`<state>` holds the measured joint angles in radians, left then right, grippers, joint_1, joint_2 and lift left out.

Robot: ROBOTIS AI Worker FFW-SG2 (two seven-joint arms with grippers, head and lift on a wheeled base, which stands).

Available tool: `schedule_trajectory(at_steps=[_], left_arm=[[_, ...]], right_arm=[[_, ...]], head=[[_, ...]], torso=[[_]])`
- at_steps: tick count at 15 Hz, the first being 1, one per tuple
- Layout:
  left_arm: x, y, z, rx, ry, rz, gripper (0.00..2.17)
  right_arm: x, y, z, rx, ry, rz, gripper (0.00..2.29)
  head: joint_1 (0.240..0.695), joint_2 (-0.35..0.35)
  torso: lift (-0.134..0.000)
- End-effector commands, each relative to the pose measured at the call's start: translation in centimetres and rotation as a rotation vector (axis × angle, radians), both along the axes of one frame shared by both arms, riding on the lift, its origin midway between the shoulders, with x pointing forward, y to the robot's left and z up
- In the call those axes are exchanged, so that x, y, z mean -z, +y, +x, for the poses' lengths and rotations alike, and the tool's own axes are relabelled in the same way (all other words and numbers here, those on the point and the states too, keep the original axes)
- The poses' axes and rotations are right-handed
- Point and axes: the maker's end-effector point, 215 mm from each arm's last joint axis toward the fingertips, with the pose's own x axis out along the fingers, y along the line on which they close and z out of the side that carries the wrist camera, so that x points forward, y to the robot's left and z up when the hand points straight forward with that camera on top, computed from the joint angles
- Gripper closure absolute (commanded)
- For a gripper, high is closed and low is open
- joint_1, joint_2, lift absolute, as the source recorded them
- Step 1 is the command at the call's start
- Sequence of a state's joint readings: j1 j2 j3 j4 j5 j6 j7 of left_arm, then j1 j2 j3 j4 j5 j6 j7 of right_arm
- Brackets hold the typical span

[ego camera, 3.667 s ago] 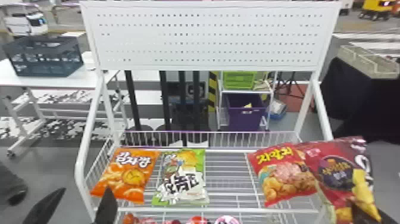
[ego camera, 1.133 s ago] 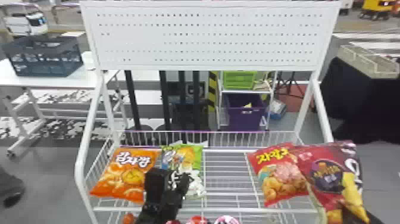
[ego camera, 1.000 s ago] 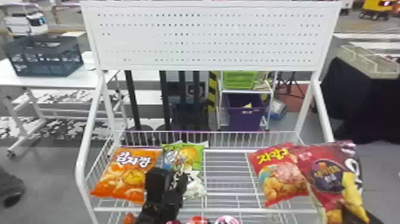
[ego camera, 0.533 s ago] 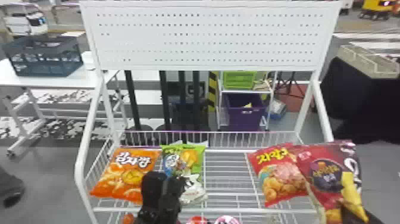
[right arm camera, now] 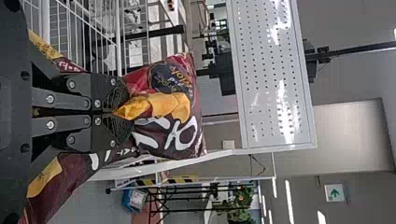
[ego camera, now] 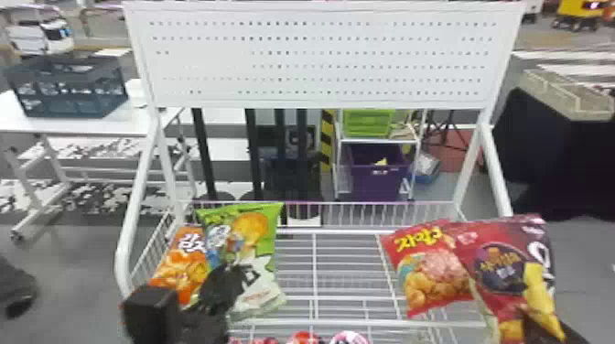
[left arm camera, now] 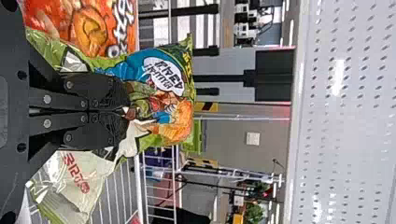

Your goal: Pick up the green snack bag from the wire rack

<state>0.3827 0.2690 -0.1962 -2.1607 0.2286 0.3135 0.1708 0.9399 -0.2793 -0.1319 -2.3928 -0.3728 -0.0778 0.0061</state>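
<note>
My left gripper (ego camera: 229, 283) is over the left part of the wire rack (ego camera: 315, 274), closed on the green snack bag (ego camera: 261, 247), which stands tilted and overlaps the orange bag. In the left wrist view the fingers of the left gripper (left arm camera: 125, 112) pinch the middle of the green snack bag (left arm camera: 140, 70). At the rack's right side my right gripper (ego camera: 526, 315) holds a dark red snack bag (ego camera: 499, 274). In the right wrist view the right gripper (right arm camera: 116, 113) is shut on that dark red bag (right arm camera: 163, 79).
An orange snack bag (ego camera: 176, 265) lies on the rack's left, partly behind the green one. A red snack bag (ego camera: 430, 270) lies on the right, beside the dark red bag. Round red and pink packages (ego camera: 347, 338) sit at the front below. A white perforated panel (ego camera: 320, 55) rises behind.
The left gripper has closed on the green bag and raised it, shifting it left across the orange bag. The dark red bag has stayed nearly still in the right gripper.
</note>
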Motion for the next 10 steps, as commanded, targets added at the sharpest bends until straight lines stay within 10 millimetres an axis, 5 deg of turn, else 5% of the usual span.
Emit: schedule_trajectory(at_steps=[1, 5, 10], left_arm=[[-1.9, 3.2, -3.5, -0.039, -0.029, -0.002, 2.12], [-4.8, 6.0, -7.8, -0.063, -0.075, 0.010, 2.12], [-4.9, 7.7, -8.8, -0.079, -0.067, 0.049, 2.12]], right_arm=[[0.0, 0.1, 0.1, -0.002, -0.002, 0.001, 2.18], [0.1, 0.1, 0.2, -0.002, -0.001, 0.002, 2.18], [0.2, 0.0, 0.2, 0.001, 0.000, 0.001, 2.18]], head=[[0.499, 0.000], [0.499, 0.000], [0.499, 0.000]], torso=[[0.000], [0.000], [0.000]])
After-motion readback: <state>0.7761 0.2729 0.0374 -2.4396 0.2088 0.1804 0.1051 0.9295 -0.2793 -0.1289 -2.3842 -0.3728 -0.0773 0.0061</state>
